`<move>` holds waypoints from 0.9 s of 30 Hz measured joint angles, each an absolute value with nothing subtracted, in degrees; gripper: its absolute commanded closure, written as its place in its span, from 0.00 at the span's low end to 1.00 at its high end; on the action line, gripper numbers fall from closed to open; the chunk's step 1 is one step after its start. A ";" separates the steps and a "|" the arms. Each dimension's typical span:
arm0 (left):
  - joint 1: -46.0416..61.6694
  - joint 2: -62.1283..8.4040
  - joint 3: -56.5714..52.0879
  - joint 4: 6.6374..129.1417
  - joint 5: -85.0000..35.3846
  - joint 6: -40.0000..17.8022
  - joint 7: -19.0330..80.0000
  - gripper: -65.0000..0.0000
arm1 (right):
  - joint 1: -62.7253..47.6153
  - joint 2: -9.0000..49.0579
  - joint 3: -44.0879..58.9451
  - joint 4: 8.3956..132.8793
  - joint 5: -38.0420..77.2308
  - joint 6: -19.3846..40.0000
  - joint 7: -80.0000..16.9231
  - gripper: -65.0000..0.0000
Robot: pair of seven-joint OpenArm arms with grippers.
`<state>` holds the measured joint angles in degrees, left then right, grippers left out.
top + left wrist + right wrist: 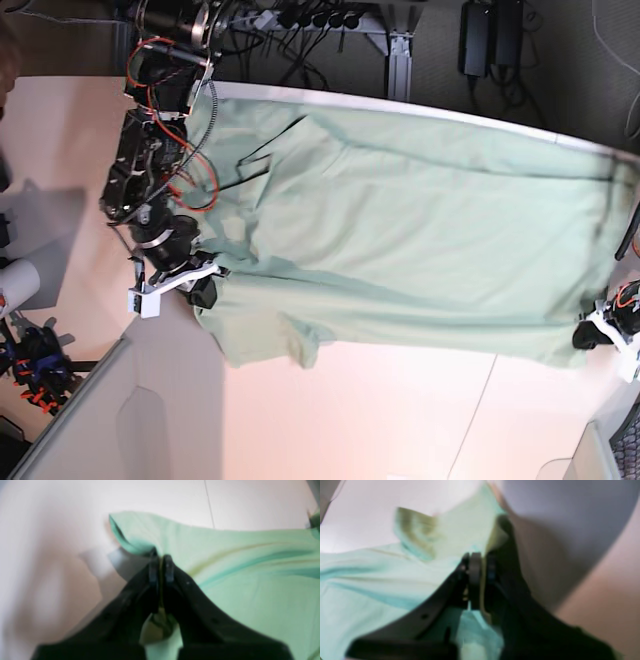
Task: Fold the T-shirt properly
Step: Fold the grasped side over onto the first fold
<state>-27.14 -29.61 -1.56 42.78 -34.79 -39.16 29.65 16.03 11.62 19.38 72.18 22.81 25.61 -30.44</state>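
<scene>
The T-shirt (420, 250), pale mint green, lies stretched sideways across the white table (380, 420) between my two grippers. In the base view my right gripper (205, 290) sits at the shirt's left end, my left gripper (588, 337) at its right end. Up close, the right gripper (480, 560) is shut with a fold of the T-shirt (370, 585) pinched between its black fingers. The left gripper (161, 561) is likewise shut on an edge of the T-shirt (250, 585), with cloth bunched behind its fingers. Collar and buttons are not visible.
The right arm's body with red cables (160, 130) stands at the table's far left. Power supplies and wires (490, 40) hang beyond the table's far edge. A white cylinder (15, 285) and a clutter of small parts (35, 365) sit off the left side.
</scene>
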 measured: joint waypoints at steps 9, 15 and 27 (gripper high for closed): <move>-13.91 -37.06 -1.54 62.08 -39.27 -39.38 32.16 1.00 | 6.79 13.96 19.16 83.70 24.18 25.80 -31.38 1.00; -9.65 -37.95 -1.50 65.39 -39.42 -39.46 32.36 1.00 | 2.31 14.70 19.25 87.24 24.36 25.76 -31.42 1.00; -4.58 -37.93 -1.48 65.69 -40.25 -39.46 34.50 1.00 | -2.55 14.74 19.25 88.55 24.43 25.74 -31.57 1.00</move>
<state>-4.58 -37.93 -1.48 65.69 -40.25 -39.46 34.50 -2.55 14.74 19.25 88.55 24.43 25.74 -31.57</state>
